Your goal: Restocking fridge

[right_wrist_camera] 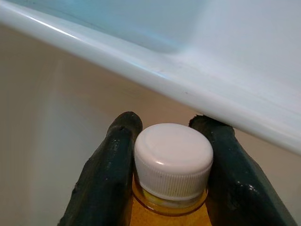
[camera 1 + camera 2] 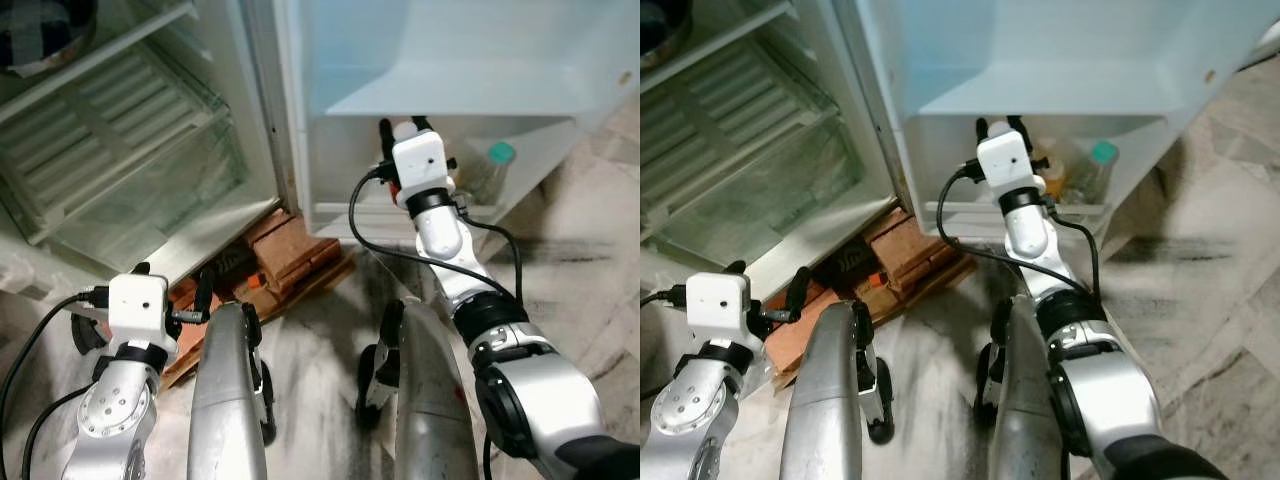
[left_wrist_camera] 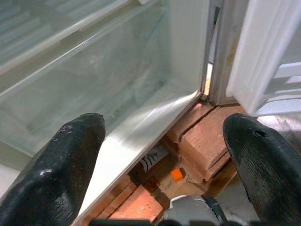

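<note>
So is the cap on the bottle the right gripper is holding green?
No, the right gripper pinches a white cap on a bottle of amber liquid.

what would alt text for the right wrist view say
The right gripper has its two black fingers closed on the white ribbed screw cap of an amber-filled bottle, seen close up. Just behind runs the pale white edge of a fridge door shelf.
</note>
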Tool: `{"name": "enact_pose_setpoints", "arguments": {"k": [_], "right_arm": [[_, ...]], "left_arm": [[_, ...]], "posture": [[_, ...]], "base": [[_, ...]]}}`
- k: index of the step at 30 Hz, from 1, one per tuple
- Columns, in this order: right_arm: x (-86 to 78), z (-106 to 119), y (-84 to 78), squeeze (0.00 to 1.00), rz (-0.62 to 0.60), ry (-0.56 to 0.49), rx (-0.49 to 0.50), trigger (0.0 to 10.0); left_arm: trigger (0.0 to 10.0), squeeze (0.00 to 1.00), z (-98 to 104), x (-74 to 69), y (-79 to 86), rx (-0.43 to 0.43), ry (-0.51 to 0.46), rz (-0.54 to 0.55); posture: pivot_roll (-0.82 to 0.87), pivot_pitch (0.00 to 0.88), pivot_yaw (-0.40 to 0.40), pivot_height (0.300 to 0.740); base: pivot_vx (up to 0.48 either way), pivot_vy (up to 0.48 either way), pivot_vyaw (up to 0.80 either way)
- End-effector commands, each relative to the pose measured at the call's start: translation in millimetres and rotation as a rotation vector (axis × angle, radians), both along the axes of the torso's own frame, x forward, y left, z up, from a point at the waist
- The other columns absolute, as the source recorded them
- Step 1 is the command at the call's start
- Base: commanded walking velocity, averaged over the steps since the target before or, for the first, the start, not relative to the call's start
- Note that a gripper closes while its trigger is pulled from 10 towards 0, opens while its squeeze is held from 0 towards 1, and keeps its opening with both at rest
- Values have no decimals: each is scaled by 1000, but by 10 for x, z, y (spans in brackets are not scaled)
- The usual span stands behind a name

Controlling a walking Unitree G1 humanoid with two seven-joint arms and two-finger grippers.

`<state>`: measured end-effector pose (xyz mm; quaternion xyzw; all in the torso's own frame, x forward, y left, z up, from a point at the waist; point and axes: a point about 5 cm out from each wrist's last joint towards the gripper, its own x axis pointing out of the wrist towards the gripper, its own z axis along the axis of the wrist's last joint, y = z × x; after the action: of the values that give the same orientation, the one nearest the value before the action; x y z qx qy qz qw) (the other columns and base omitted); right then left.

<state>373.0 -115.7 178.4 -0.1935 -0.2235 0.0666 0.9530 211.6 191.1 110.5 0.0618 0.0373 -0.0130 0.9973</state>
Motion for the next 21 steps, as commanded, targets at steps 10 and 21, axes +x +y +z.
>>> {"name": "enact_pose_setpoints", "arguments": {"k": [10, 21], "right_arm": [[10, 161, 136, 0, 60, -66, -1, 10000], [67, 310, 170, 0, 46, -109, 15, 10000]], "left_arm": [[10000, 0, -89, -12, -19, -23, 30, 17], [10000, 0, -88, -20, -10, -11, 28, 17]], "posture": [[247, 302, 19, 534], [257, 310, 24, 534]], "base": [[0, 31, 0], [0, 158, 0]]}}
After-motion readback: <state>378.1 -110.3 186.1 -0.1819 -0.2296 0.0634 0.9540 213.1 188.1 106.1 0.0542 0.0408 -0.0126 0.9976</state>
